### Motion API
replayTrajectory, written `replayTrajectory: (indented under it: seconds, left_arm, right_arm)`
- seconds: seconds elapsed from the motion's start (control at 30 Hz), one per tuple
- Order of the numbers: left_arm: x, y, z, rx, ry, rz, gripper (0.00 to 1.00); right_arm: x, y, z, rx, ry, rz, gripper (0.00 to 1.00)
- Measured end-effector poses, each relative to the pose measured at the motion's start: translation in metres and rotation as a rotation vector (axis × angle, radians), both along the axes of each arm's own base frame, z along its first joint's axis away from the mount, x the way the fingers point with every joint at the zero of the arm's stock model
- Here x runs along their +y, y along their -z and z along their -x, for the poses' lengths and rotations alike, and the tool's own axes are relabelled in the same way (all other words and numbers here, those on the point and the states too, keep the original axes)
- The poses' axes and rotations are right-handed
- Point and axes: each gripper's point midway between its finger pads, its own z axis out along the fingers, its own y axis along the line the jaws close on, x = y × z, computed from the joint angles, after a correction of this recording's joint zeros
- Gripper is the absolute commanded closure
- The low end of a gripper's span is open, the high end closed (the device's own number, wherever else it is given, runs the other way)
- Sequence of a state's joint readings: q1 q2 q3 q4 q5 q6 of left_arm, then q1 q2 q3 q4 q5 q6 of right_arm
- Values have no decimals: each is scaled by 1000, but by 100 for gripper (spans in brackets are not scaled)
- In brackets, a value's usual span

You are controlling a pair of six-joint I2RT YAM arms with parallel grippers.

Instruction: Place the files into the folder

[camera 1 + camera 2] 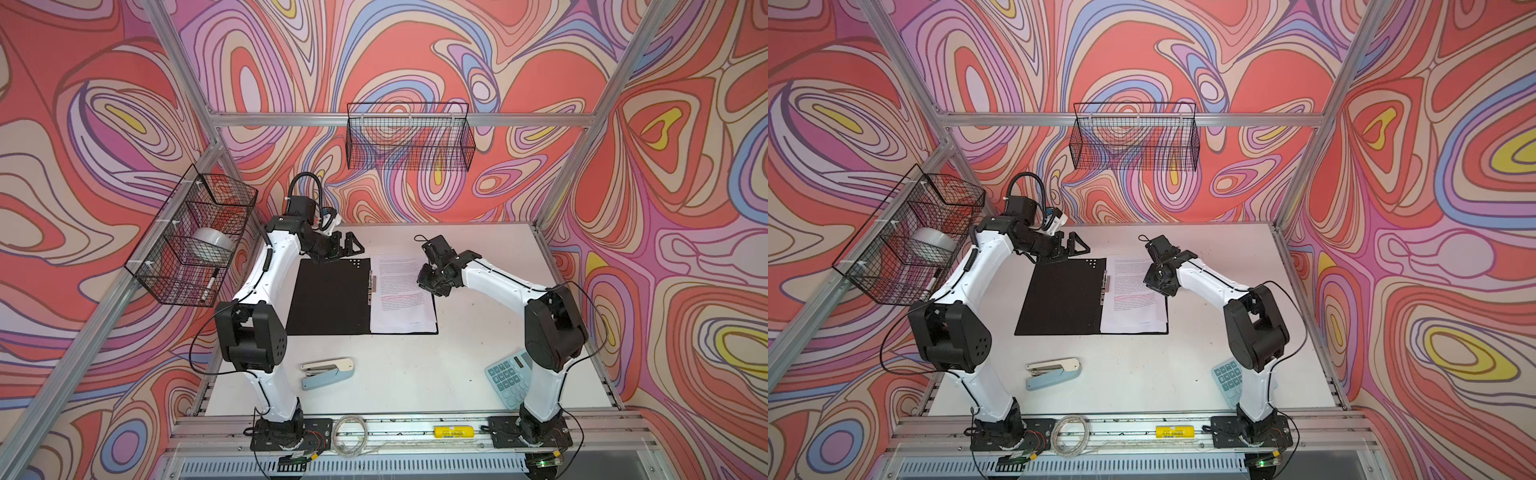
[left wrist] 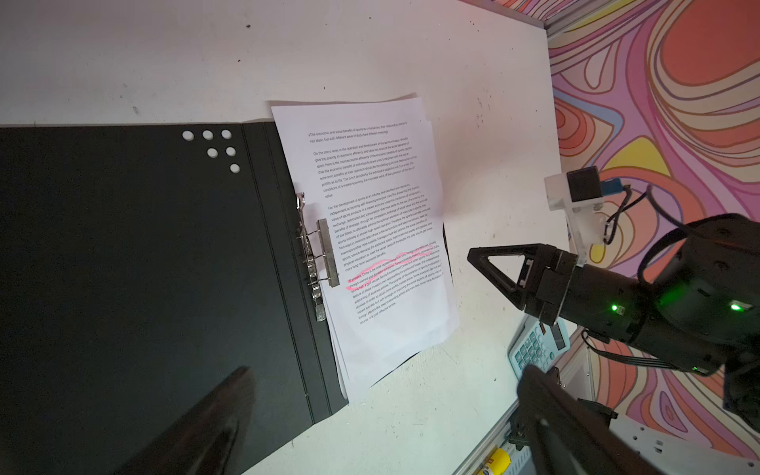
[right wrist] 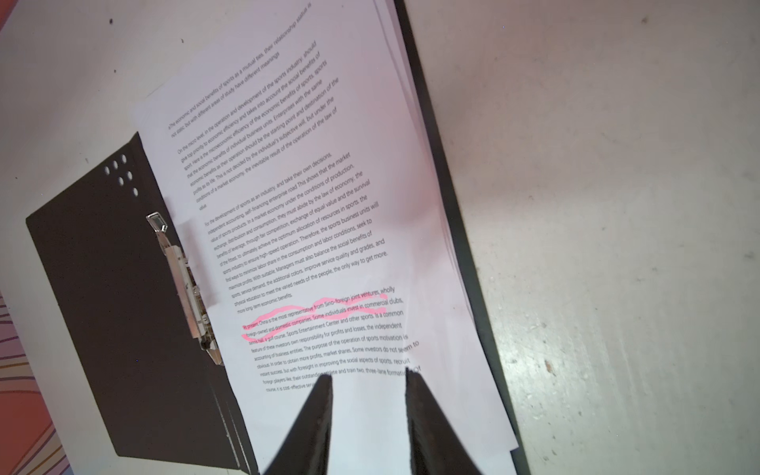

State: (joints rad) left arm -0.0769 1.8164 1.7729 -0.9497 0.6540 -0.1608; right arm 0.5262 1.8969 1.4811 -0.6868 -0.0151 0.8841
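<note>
The folder (image 1: pixel 328 297) (image 1: pixel 1063 297) lies open on the table, black inside up, with a metal clip (image 2: pixel 318 259) (image 3: pixel 187 283) along its spine. The files (image 1: pixel 399 295) (image 1: pixel 1133 295), white printed sheets with pink highlighted lines, rest on the folder's right half, slightly skewed and fanned at the edges. My left gripper (image 1: pixel 347 249) (image 2: pixel 378 419) hovers open by the far edge of the folder's left half, holding nothing. My right gripper (image 1: pixel 432 282) (image 3: pixel 368 376) hangs over the files' right side, its fingertips (image 3: pixel 325 384) apart with bare paper showing between them.
A blue-grey stapler (image 1: pixel 328 372) lies near the front of the table. A blue calculator (image 1: pixel 509 382) sits at the front right, partly behind the right arm. Wire baskets hang on the left wall (image 1: pixel 191 241) and the back wall (image 1: pixel 409 137). A yellow bar (image 1: pixel 451 432) lies on the front rail.
</note>
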Motion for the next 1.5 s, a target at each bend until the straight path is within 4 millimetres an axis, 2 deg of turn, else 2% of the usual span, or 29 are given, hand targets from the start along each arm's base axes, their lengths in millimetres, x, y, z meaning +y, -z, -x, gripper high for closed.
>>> replayTrajectory:
  seconds: [0.2, 0.3, 0.47, 0.73, 0.87, 0.97, 1.1, 1.23, 1.5]
  left_arm:
    - [0, 6, 0, 6, 1, -1, 0]
    - [0, 19, 4, 33, -1, -4, 0]
    - [2, 43, 9, 84, -12, -9, 0]
    - [1, 59, 5, 112, -18, -15, 0]
    - [-1, 63, 4, 125, -13, -4, 0]
    - [-3, 66, 4, 134, -7, 6, 0]
    - [-5, 66, 5, 143, -4, 19, 0]
    - [-7, 65, 6, 143, 2, 21, 0]
    - [-10, 64, 7, 142, 10, 20, 0]
  right_arm:
    - [-8, -1, 2, -2, -33, 61, 85]
    - [-8, -11, -8, -26, -60, 73, 84]
    - [-15, -15, -38, -55, -83, 51, 75]
    - [-71, 6, -91, -48, -35, -87, 70]
    - [-84, 20, -116, -48, -44, -190, 70]
    - [-79, 29, -125, -42, -80, -262, 70]
    - [-63, 36, -127, -32, -142, -337, 71]
    - [-52, 37, -124, -29, -191, -375, 71]
    - [-45, 34, -120, -33, -247, -404, 71]
